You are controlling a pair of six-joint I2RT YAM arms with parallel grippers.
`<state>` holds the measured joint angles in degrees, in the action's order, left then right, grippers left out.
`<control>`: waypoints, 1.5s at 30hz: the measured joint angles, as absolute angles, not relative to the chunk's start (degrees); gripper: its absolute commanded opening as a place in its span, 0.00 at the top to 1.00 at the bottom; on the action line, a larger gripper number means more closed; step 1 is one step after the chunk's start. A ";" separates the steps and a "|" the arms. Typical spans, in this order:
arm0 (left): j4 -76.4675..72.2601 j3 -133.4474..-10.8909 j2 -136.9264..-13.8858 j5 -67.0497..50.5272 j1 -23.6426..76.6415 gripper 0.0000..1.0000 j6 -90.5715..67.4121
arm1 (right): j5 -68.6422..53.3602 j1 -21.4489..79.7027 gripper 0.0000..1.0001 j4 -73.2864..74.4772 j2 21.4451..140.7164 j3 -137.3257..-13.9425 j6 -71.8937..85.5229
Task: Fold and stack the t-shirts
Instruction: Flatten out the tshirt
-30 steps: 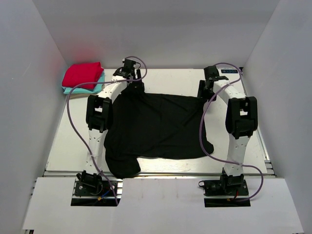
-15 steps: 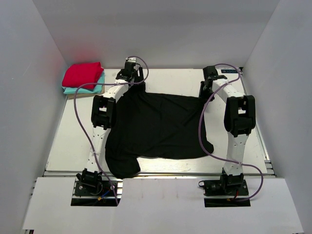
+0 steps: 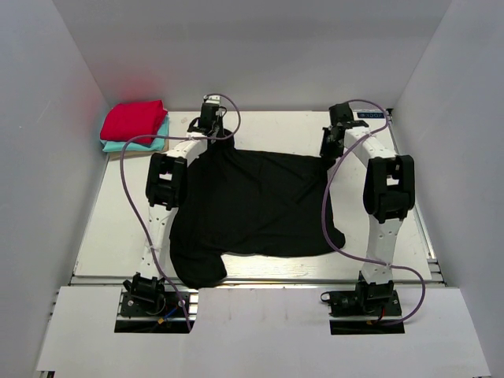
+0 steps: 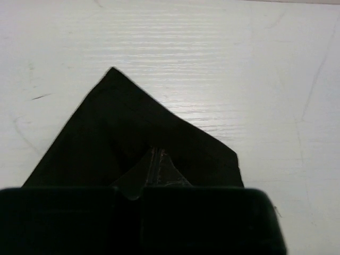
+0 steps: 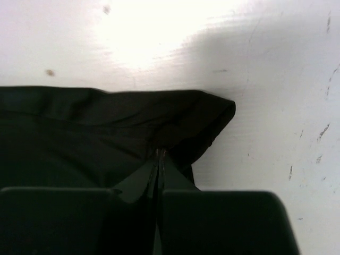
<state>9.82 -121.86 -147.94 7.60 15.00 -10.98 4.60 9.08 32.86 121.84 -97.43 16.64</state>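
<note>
- The left gripper (image 4: 157,160) has its fingers pressed together on one far corner of the black t-shirt (image 3: 260,205).
- The right gripper (image 5: 159,158) pinches the other far corner the same way.
- The shirt lies spread across the middle of the table (image 3: 276,126).
- A folded red t-shirt (image 3: 134,120) rests on a folded teal t-shirt (image 3: 160,140) at the far left corner, well apart.

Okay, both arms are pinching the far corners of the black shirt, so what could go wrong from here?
The left end effector and right end effector each pinch just a small corner of the black t-shirt, so a corner could slip out when lifted. The right arm's purple cable drapes across the cloth and might snag it.
</note>
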 measured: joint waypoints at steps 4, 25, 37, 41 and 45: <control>8.82 -121.47 -147.20 12.53 14.85 1.00 -11.51 | 4.73 9.04 1.00 29.61 119.31 -97.38 18.28; 4.58 -121.56 -146.69 20.08 9.08 0.81 -17.43 | 10.50 4.86 0.40 31.64 132.11 -111.79 23.14; 8.19 -109.71 -132.33 10.72 9.41 0.00 -15.46 | 6.13 4.43 0.10 32.49 113.45 -97.01 20.75; 12.19 -105.69 -124.38 4.78 10.15 0.00 -13.78 | 0.43 6.09 0.10 29.28 104.49 -85.21 19.97; 13.04 -91.55 -113.95 -1.39 11.35 0.00 -13.76 | -1.56 9.06 0.10 27.68 103.44 -78.04 19.07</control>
